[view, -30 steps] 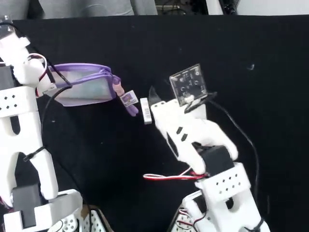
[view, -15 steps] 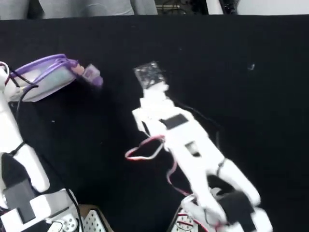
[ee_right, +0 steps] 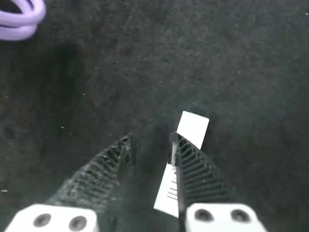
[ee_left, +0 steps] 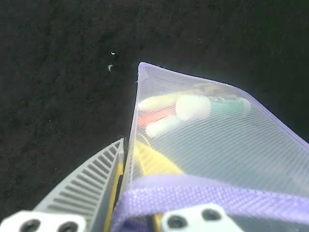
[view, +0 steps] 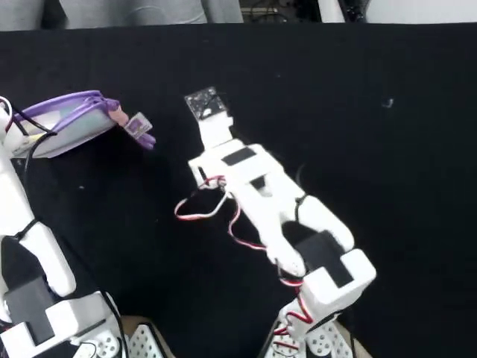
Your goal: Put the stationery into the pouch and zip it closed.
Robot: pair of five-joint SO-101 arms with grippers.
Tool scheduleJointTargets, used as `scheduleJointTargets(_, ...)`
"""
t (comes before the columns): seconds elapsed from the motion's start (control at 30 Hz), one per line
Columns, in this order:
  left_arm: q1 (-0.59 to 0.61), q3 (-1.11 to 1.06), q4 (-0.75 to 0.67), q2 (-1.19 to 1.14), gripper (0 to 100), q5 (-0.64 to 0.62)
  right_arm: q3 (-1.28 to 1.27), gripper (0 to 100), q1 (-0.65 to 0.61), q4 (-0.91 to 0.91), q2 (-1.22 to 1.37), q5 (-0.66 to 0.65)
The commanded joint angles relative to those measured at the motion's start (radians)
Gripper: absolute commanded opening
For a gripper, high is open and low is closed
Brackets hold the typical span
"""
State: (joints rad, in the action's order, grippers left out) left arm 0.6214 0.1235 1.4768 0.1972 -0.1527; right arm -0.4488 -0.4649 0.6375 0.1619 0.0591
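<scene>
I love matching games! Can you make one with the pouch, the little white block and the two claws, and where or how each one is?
Things:
1. pouch
2. white block
3. right claw
4. left claw

How or where:
A. open, just above the table
B. lying flat on the black table
C. shut on the pouch's edge
D. has stationery inside it

Pairs: 1-D, 2-B, 3-A, 4-C

Pouch [view: 63, 123] over at the bench's [view: 373, 112] left edge, eraser [ee_right: 192, 128] mid-bench just beside the right pincer [ee_right: 150, 142].
</scene>
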Motion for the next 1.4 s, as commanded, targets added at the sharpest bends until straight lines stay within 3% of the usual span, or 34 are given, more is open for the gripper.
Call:
scheduleJointTargets(0.0,0.013,0.035,-0.017,0.005,3,0.003,0.12,12.3,0.069,0.112,0.001,0.002)
scheduleJointTargets(0.17,0.013,0.035,-0.017,0.005,3,-0.002,0.245,12.4,0.114,0.232,0.01,0.0)
scheduleJointTargets(0.67,0.012,0.015,-0.017,0.006,3,-0.002,0.39,12.4,0.089,0.27,0.251,-0.005)
scheduleJointTargets(0.9,0.01,0.015,-0.017,0.006,3,-0.002,0.535,11.9,0.069,0.394,0.357,-0.092)
scheduleJointTargets(1.07,0.01,0.015,-0.017,0.006,3,-0.002,0.584,0.7,0.075,0.456,0.371,-0.092)
scheduleJointTargets(1.37,-0.094,0.036,0.028,0.014,3,-0.003,0.69,1.1,0.091,0.624,0.294,-0.094)
